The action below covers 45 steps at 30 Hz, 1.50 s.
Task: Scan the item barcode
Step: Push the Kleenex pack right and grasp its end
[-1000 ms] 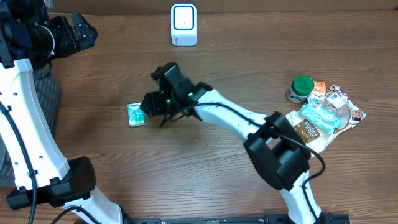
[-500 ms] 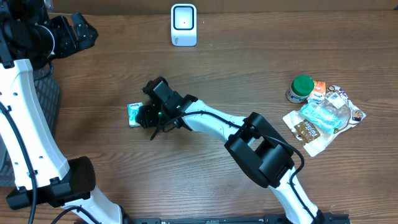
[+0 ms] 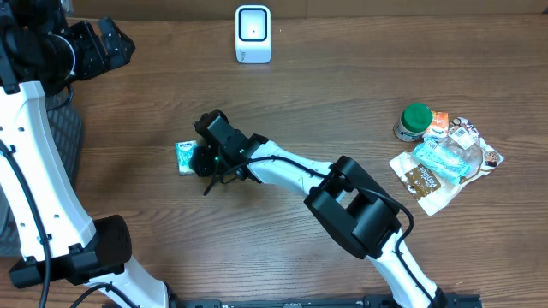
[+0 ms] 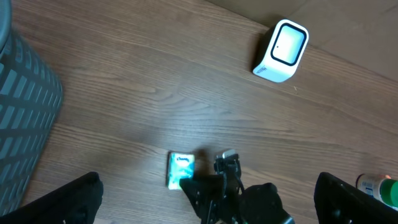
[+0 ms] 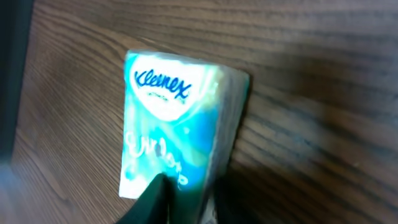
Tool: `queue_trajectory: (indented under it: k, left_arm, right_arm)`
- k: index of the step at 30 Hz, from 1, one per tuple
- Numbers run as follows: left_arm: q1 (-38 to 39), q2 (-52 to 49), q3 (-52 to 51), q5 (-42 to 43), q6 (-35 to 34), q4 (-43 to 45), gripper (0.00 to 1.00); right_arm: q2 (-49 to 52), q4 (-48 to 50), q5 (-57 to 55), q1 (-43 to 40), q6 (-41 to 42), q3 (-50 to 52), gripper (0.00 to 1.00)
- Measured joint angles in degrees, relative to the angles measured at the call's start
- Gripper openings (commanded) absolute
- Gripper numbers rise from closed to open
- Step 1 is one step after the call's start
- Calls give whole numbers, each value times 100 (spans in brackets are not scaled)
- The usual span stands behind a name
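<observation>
The item is a small teal-and-white Kleenex tissue pack (image 3: 185, 157) lying flat on the wooden table left of centre; it also shows in the left wrist view (image 4: 180, 170). My right gripper (image 3: 200, 160) reaches it from the right. In the right wrist view the tissue pack (image 5: 171, 121) fills the frame and my right gripper (image 5: 186, 196) has its dark fingers pinched on the pack's near edge. The white barcode scanner (image 3: 253, 34) stands at the back centre, its window facing up. My left gripper (image 3: 104, 44) hangs wide open and empty at the far left, high above the table.
A green-capped jar (image 3: 416, 121) and a heap of snack packets (image 3: 445, 161) lie at the right side. A grey ribbed bin (image 4: 25, 106) stands off the table's left edge. The scanner (image 4: 281, 50) sits well behind the pack.
My right gripper has come down to the tissue pack and its jaws have narrowed onto the pack's edge. The left arm has not moved.
</observation>
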State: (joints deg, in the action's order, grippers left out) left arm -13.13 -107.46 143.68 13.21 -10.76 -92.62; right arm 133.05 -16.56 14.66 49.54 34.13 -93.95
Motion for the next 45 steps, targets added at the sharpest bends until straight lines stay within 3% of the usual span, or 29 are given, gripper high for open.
queue_trajectory:
  k: [2,8,15,18,23,28,31,35,45]
  left_arm:
    - [0,0,0,0,0,0,99]
    - [0,0,0,0,0,0,100]
    - [0,0,0,0,0,0,99]
    - [0,0,0,0,0,0,100]
    - [0,0,0,0,0,0,100]
    - [0,0,0,-2,0,0,100]
    - [0,0,0,0,0,0,99]
    - [0,0,0,0,0,0,99]
    - [0,0,0,0,0,0,100]
  right_arm:
    - [9,-15,15,0,35,-17,4]
    - [-17,-356,483,-149,-37,-68,4]
    - [-514,-1840,2194,-1110,-1036,-39,4]
    - [-946,-2612,2404,-1639,-1510,-42,4]
    - [-1421,-3565,1471,-2140,-2074,-46,4]
    - [-1414,-3696,487,-2020,-2365,96,5]
    - [-1405,-3613,164,-1882,-2553,221,13]
    - [-1370,-3602,-295,-1753,-2789,304,31]
    - [-1357,-3676,-804,-1930,-2955,326,36]
